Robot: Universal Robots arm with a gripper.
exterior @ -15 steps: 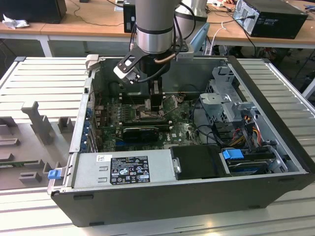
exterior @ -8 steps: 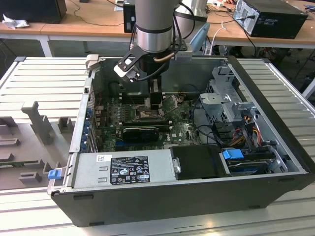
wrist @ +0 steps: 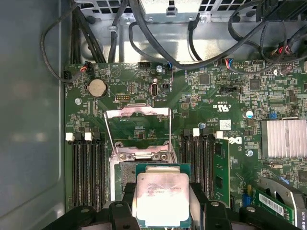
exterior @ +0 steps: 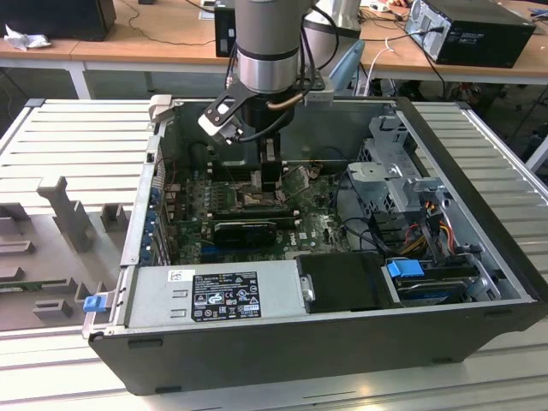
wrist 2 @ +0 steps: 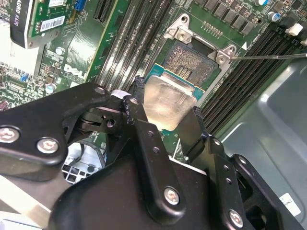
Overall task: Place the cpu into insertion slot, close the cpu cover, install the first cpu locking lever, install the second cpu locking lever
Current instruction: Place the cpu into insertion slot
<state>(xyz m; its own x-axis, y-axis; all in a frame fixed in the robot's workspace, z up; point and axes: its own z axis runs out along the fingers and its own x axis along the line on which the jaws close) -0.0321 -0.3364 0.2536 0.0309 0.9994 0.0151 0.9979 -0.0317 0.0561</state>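
Black claw (wrist 2: pixel 164 120) gripping small square silver cpu (wrist: pixel 162 199), just over black silver-rimmed insertion slot (wrist 2: pixel 192 62), thin silver-framed cpu cover (wrist: pixel 136 111) open

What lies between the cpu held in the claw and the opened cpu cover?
In the first wrist view, the silver hinge bracket and an uncovered part of the insertion slot lie between the cpu and the cpu cover.
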